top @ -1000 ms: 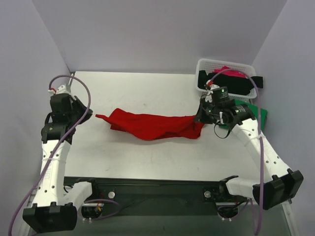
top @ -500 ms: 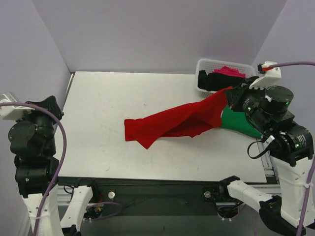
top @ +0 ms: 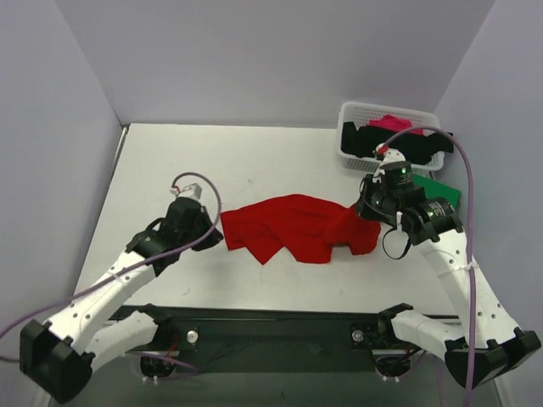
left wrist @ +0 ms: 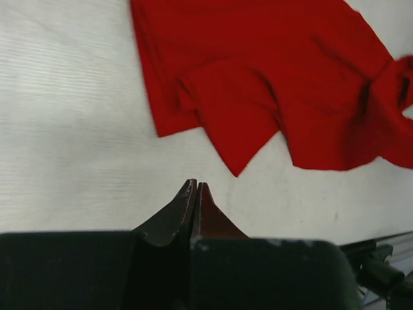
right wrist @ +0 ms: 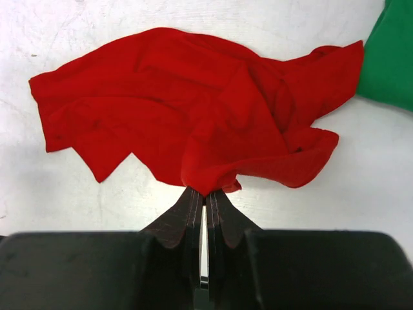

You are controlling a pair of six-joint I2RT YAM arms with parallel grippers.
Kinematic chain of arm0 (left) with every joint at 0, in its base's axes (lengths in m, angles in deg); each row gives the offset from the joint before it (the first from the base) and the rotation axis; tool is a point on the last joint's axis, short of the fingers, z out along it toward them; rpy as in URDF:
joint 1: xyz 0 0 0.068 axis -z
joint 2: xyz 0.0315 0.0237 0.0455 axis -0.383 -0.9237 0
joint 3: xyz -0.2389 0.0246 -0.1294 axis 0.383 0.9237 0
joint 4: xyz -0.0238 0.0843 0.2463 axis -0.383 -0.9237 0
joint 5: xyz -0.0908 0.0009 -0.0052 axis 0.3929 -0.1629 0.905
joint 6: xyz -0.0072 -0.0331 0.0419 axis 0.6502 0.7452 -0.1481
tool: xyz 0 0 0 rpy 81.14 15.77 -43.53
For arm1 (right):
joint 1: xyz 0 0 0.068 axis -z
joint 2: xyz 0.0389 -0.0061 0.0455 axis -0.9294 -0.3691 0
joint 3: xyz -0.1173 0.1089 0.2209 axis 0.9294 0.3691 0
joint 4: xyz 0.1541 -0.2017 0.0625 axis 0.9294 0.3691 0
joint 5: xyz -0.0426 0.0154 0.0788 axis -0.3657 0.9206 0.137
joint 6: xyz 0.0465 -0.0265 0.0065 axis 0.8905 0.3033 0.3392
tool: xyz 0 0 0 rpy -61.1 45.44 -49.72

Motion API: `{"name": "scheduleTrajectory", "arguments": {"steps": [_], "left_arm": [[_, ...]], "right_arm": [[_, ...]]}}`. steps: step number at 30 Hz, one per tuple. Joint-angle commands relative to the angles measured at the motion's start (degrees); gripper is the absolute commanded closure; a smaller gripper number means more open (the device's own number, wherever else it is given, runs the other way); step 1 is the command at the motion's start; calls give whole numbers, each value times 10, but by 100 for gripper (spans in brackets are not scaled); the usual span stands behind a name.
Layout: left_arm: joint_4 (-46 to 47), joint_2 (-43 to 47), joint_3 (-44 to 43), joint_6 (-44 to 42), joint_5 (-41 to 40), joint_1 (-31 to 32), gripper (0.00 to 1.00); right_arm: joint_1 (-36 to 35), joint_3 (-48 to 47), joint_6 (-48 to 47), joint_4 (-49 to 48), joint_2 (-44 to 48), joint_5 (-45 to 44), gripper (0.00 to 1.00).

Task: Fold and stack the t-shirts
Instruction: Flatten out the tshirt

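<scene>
right gripper [right wrist: 205, 197]: pinching a bunched fold of the red t-shirt [right wrist: 193, 116].
left gripper [left wrist: 195, 190]: pressed together, empty; red t-shirt just ahead.
green t-shirt [right wrist: 387, 58]: ahead-right of right gripper.

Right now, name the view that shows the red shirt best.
Right wrist view: the whole red shirt fills the frame, crumpled, with one fold pinched in the right fingers. The top view shows it small, its right end partly hidden. The left wrist view cuts it off at the top and right edges.
</scene>
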Motion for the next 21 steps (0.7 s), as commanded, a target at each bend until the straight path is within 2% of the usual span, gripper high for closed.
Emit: {"name": "scheduleTrajectory", "arguments": {"steps": [1, 2, 6, 13, 16, 21], "left_arm": [[92, -52, -21, 48, -33, 94, 99], [109, -93, -23, 52, -33, 125, 95], [126, -189, -45, 62, -31, 172, 81], [100, -300, -115, 67, -39, 206, 59], [72, -335, -148, 62, -40, 222, 54], [27, -385, -182, 66, -42, 238, 52]], "right_arm": [[2, 11, 23, -14, 23, 15, 100], [2, 16, 25, -14, 24, 16, 100], [2, 42, 33, -18, 35, 24, 100], [3, 80, 42, -20, 68, 29, 100], [3, 92, 47, -22, 81, 28, 100], [3, 110, 49, -24, 97, 28, 100]]}}
